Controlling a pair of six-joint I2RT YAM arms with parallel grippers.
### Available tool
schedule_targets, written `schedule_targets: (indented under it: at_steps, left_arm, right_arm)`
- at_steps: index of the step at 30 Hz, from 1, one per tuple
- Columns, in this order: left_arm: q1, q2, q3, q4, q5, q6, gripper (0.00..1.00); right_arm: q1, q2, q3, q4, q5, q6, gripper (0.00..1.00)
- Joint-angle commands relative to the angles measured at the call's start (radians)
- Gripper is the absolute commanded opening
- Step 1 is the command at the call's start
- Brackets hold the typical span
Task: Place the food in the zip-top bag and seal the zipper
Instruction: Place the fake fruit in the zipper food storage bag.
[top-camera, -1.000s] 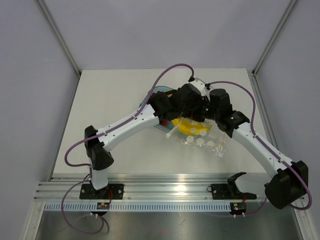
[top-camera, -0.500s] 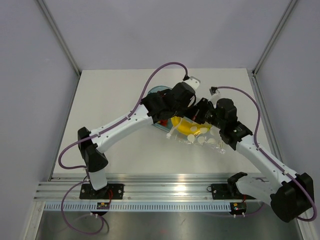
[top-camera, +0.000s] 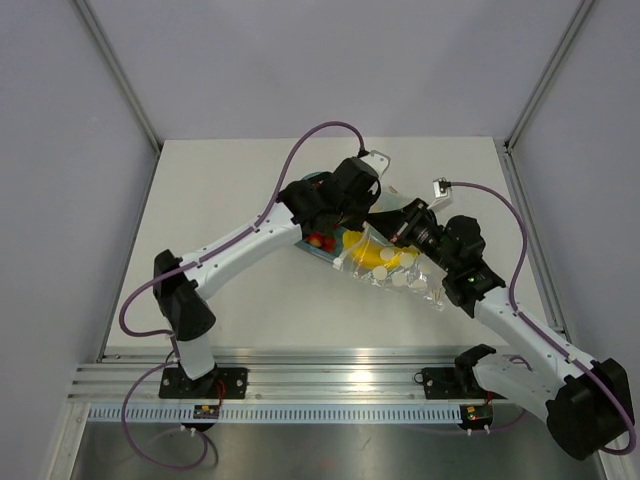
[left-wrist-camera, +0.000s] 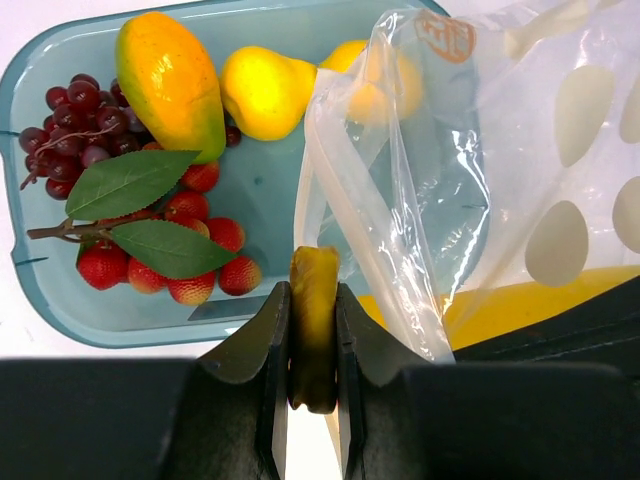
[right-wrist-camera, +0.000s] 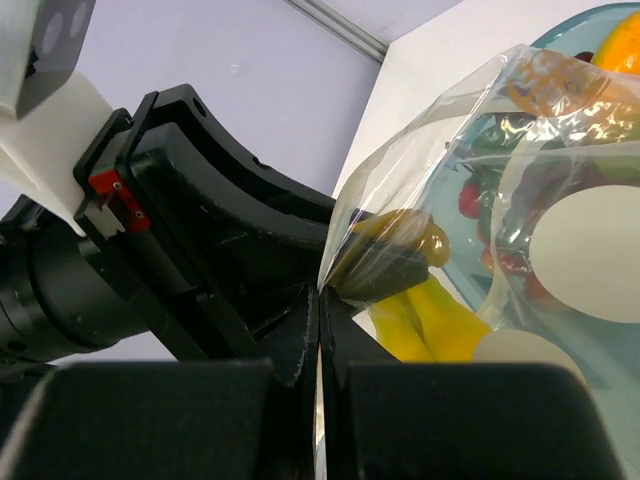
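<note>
My left gripper (left-wrist-camera: 313, 292) is shut on the stem of the yellow banana bunch (left-wrist-camera: 314, 330), whose body lies inside the clear dotted zip-top bag (left-wrist-camera: 470, 190). My right gripper (right-wrist-camera: 319, 295) is shut on the bag's mouth edge (right-wrist-camera: 400, 190) and holds it up. The banana (right-wrist-camera: 430, 315) shows yellow through the plastic. In the top view the bag (top-camera: 405, 275) lies right of the teal tray (top-camera: 322, 250), with both grippers (top-camera: 352, 205) (top-camera: 408, 226) above it. The strawberries (left-wrist-camera: 190, 270), leaves (left-wrist-camera: 150, 185), pear (left-wrist-camera: 262, 92) and lemon (left-wrist-camera: 365, 75) lie in the tray. I cannot make out the zipper slider.
The teal tray (left-wrist-camera: 60, 300) also holds dark grapes (left-wrist-camera: 70, 120) and an orange-green mango-like fruit (left-wrist-camera: 172, 80). Grey walls close in the table (top-camera: 230, 200) on the left, back and right. An aluminium rail (top-camera: 330, 380) runs along the near edge.
The left gripper has barely moved. The right gripper has risen a little with the bag's edge. The tray's strawberries now show in the top view.
</note>
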Motion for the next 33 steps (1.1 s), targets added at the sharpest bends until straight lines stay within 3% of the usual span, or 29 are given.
schedule_targets:
  at_steps: [1, 6, 10, 15, 17, 18, 21, 33]
  left_arm:
    - [0.017, -0.054, 0.013, 0.086, 0.100, -0.042, 0.00]
    - [0.047, -0.065, 0.001, 0.120, 0.200, -0.080, 0.00]
    - [0.060, -0.109, -0.096, 0.212, 0.271, -0.122, 0.00]
    - [0.067, -0.079, -0.084, 0.195, 0.266, -0.117, 0.00]
    - [0.079, -0.054, -0.053, 0.184, 0.272, -0.111, 0.12]
    - [0.083, -0.046, -0.042, 0.169, 0.280, -0.109, 0.26]
    - [0.100, -0.039, -0.019, 0.154, 0.294, -0.097, 0.40]
    - [0.174, 0.003, 0.094, 0.085, 0.372, -0.059, 0.51]
  right_arm:
    - [0.008, 0.026, -0.029, 0.222, -0.002, 0.022, 0.00]
    - [0.008, 0.073, -0.038, 0.334, -0.011, 0.035, 0.00]
    - [0.007, 0.080, -0.054, 0.371, -0.012, 0.051, 0.00]
    - [0.007, 0.063, -0.075, 0.379, 0.001, 0.055, 0.00]
    - [0.001, 0.063, -0.075, 0.380, 0.001, 0.048, 0.00]
    - [-0.001, 0.069, -0.075, 0.383, 0.001, 0.047, 0.00]
    - [-0.008, 0.078, -0.069, 0.391, -0.002, 0.044, 0.00]
    - [-0.033, 0.172, -0.003, 0.457, -0.023, 0.042, 0.00]
